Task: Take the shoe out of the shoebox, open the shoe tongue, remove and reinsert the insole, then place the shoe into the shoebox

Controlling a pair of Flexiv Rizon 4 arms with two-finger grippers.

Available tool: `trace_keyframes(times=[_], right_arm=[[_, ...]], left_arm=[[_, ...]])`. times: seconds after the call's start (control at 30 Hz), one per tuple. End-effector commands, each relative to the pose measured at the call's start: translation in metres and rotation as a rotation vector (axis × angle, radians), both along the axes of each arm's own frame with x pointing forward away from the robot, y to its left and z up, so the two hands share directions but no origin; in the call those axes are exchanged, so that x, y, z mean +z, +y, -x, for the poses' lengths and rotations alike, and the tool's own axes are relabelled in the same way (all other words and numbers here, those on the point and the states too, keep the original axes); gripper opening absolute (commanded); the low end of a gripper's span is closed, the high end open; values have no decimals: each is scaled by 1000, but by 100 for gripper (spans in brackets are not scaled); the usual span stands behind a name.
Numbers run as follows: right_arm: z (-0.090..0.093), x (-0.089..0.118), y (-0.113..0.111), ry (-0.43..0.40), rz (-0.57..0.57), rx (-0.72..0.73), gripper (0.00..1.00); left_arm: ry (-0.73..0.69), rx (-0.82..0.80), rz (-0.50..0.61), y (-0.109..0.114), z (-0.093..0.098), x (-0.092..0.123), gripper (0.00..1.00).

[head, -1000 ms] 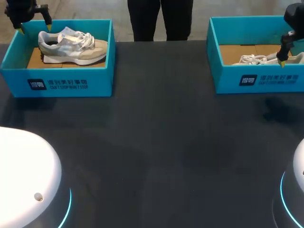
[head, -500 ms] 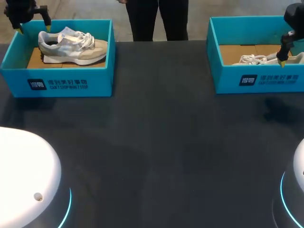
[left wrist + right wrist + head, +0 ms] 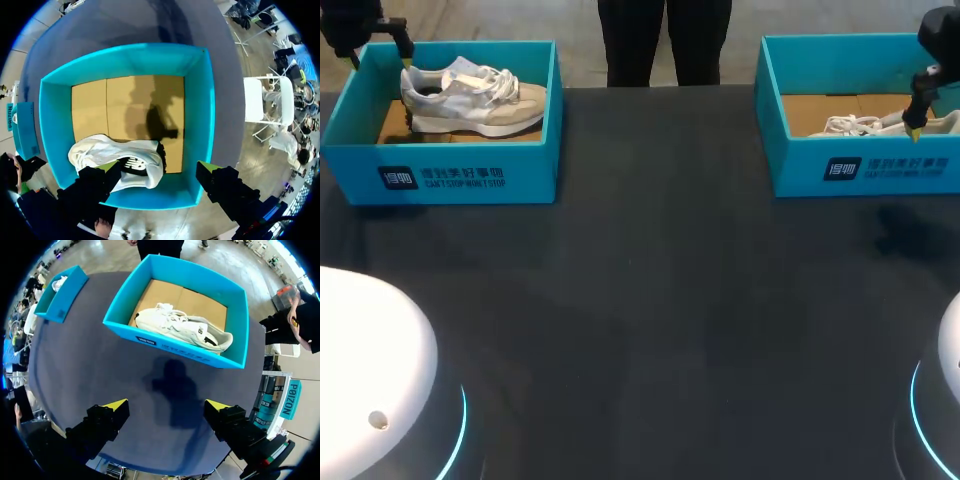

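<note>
Likely light, soft-sided (stiffer at the heel), the shoe (image 3: 470,97) lies in the far-left shoebox (image 3: 450,165). The left gripper (image 3: 157,169) hovers spread over its heel, probably the best hold. The right gripper (image 3: 166,405) is spread too.

Below my left claw (image 3: 159,168) the shoebox (image 3: 201,110) reads as matt teal card with a raw brown cardboard floor. The shoe (image 3: 102,150) is white cloth with soft beige panels. The table (image 3: 650,300) is dark and matt.
</note>
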State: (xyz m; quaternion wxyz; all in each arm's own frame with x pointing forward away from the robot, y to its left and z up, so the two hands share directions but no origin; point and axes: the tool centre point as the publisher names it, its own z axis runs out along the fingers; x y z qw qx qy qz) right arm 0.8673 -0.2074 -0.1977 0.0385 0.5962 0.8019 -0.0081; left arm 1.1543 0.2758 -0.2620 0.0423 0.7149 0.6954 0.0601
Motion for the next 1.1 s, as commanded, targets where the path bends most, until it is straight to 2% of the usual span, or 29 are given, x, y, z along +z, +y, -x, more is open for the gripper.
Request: trace_keyframes(times=[0.03,0.27,0.6,0.67,0.8,0.83,0.87,0.93,0.97,1.1], right_arm=[[0,0,0,0,2,-2,100],[0,0,0,0,2,-2,100],[0,0,0,0,2,-2,100],[0,0,0,0,2,-2,100],[0,0,0,0,2,-2,100],[0,0,0,0,2,-2,100],[0,0,0,0,2,-2,100],[0,0,0,0,2,-2,100],[0,0,0,0,2,-2,100],[0,0,0,0,2,-2,100]], left_arm=[[32,-23,11,8,-33,-21,100],[25,-31,10,8,-49,-34,100],[21,-68,29,-6,-66,-52,100],[27,-71,5,-8,-68,-57,100],[33,-81,13,-10,-70,-64,80],[34,-79,13,-10,-71,-66,80],[35,-77,10,-10,-71,-69,84],[45,-72,13,-10,-72,-73,73],[49,-70,14,-10,-73,-76,72],[63,-66,19,-9,-73,-84,75]])
